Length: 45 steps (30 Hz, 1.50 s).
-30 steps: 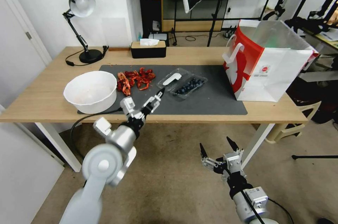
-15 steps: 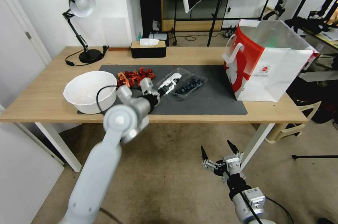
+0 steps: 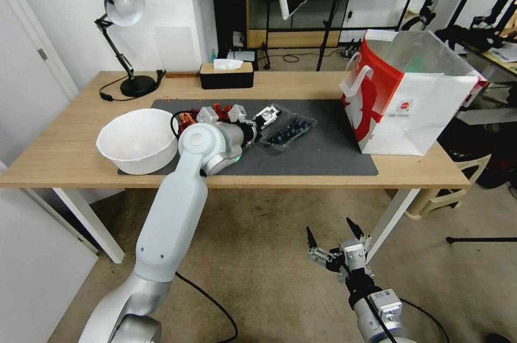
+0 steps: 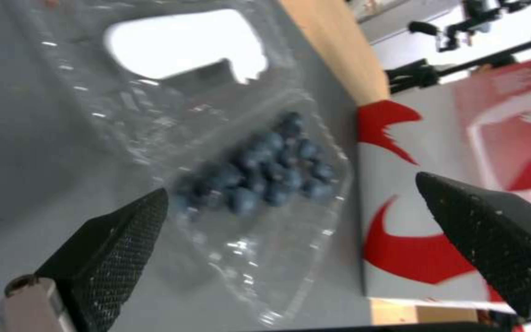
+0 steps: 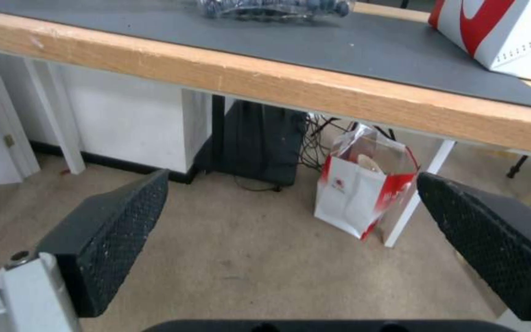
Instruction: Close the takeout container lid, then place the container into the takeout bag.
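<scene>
The takeout container (image 3: pixel 289 130) lies open on the grey mat, its clear tray holding dark blueberries (image 4: pixel 265 170). Its lid (image 4: pixel 185 44), with a white oblong label, lies flat beside the tray. My left gripper (image 3: pixel 268 115) is stretched out low over the lid and tray, open with nothing between its fingers (image 4: pixel 124 240). The takeout bag (image 3: pixel 409 95), red and white with white handles, stands open-topped at the mat's right end and also shows behind the tray (image 4: pixel 462 184). My right gripper (image 3: pixel 329 227) hangs open below the table's front edge.
A big white bowl (image 3: pixel 137 141) sits at the mat's left end, with red scraps (image 3: pixel 207 114) between it and the container. A black tissue box (image 3: pixel 226 75) and a desk lamp (image 3: pixel 124 36) stand at the back. A small bag (image 5: pixel 364 193) stands on the floor under the table.
My left arm has reached forward from the table's front edge across the mat, bringing its gripper over the container's lid. The right arm has barely moved.
</scene>
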{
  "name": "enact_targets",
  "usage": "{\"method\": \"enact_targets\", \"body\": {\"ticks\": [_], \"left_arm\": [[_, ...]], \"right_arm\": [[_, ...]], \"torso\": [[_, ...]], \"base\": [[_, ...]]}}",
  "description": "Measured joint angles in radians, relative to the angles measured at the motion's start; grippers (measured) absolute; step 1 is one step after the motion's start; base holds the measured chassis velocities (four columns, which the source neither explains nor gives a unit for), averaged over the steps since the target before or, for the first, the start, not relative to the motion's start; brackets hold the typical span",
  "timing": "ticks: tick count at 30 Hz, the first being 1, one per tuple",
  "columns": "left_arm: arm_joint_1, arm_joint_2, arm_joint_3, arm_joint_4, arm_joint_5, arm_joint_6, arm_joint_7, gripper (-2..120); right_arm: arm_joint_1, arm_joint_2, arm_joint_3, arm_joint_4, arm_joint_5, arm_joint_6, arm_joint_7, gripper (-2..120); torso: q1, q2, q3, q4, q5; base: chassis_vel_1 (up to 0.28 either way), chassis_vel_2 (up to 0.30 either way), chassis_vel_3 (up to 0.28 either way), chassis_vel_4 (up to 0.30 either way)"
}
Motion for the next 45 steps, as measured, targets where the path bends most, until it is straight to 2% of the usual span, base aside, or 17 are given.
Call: {"method": "enact_targets", "body": {"ticks": [11,45], "left_arm": [[-0.001,0.026,-0.015,0.031,-0.014,0.002,0.009,100],[-0.02,-0.047,-0.006,0.124,0.016,-0.031,0.075,100]], "right_arm": [[-0.001,0.006,-0.007,-0.01,-0.016,0.007,0.001,100],[-0.002,0.008,-0.01,-0.04,-0.026,0.015,0.0,100]], "torso": [[0.0,0.0,0.0,0.0,0.0],[0.0,0.0,0.0,0.0,0.0001]], "base": [[0.0,0.0,0.0,0.0],[0.0,0.0,0.0,0.0]]}}
